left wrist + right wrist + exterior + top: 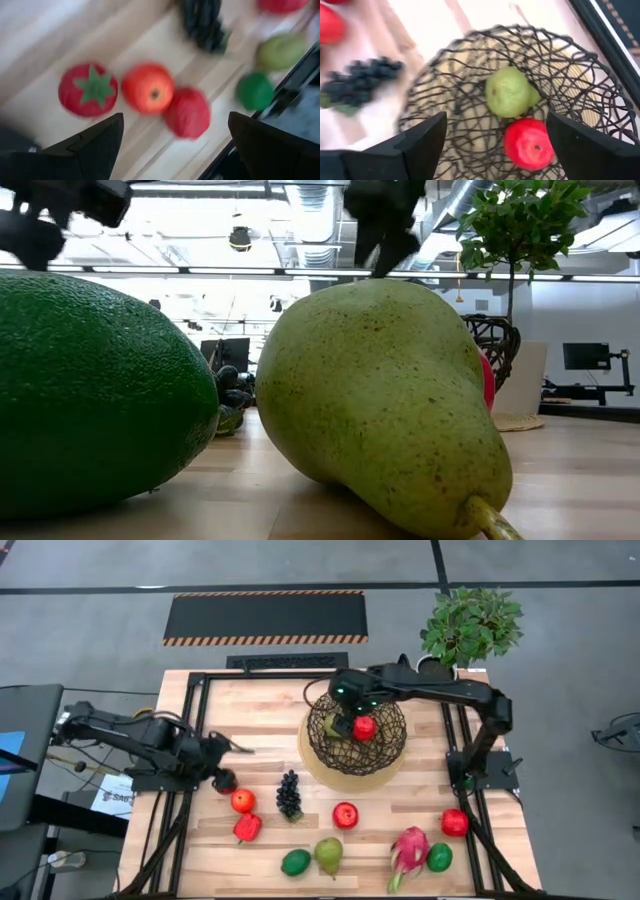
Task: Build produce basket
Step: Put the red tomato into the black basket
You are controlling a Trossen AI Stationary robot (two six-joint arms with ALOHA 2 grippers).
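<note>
The basket [385,762], a dark wire bowl on a tan disc, stands at the table's middle far side. Inside it lie a red apple [529,144] and a green pear [510,92]. My right gripper [496,115] hangs open above the basket [470,70], touching nothing. My left gripper [175,116] is open above the table's left part, over a red apple [148,88], a red fruit with a green star top [88,90] and another red fruit [188,112]. A dark grape bunch [289,795] lies on the wood between them.
Along the near edge lie a lime [296,862], a pear [329,855], a pink dragon fruit [410,850] and a second lime [438,857]. Red apples lie at the middle [345,815] and right [454,822]. A potted plant [470,625] stands at the far right corner.
</note>
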